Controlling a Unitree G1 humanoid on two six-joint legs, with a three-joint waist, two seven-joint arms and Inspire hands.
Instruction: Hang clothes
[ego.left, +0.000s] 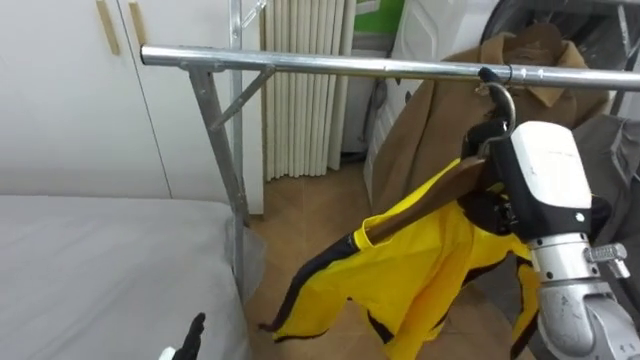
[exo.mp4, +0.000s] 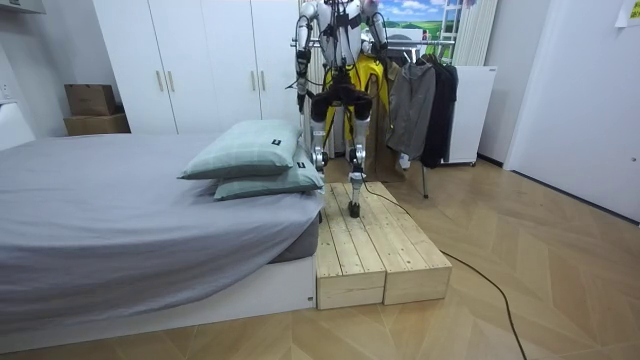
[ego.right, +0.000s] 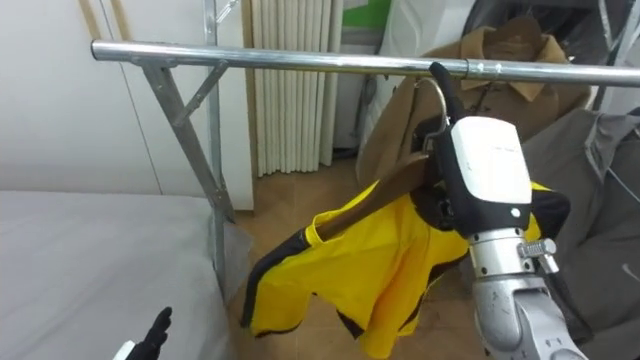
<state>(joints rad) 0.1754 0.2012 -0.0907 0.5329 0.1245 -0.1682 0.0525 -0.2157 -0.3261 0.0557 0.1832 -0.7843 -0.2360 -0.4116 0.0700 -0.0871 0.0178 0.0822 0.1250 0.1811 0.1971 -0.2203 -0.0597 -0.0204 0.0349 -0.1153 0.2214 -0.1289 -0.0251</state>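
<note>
Grey bedding covers the bed (ego.left: 90, 260), which fills the head view from 7 to 9 o'clock. In the room view the robot stands on a wooden platform (exo.mp4: 380, 250) at the bed's far corner. From what shows, I judge the platform is there to lift it within reach of the clothes rail (ego.left: 330, 65). That metal bar runs across the head view from 10 to 2 o'clock. A brown coat (ego.left: 420, 130) hangs behind it at about 1 o'clock, and the free stretch of bar lies towards 11.

The yellow garment (ego.left: 420, 260), trimmed in black, is the task's thing. It drapes at 4 to 5 o'clock, below the bar and in front of the coat, on a wooden hanger (ego.left: 445, 188). The hanger tilts with its visible arm dropping towards 8 o'clock, probably because the grip rather than the rail sets its angle. Its hook (ego.left: 507, 100) reaches the bar at 1 o'clock but does not yet sit over it.

The right hand (ego.left: 545, 170) is raised at 3 o'clock with its white back to the camera, and its dark fingers (ego.left: 483, 138) are curled round the hanger's neck. The left hand (ego.left: 195, 333) sits low at 7 o'clock over the bed, and it is open.
</note>
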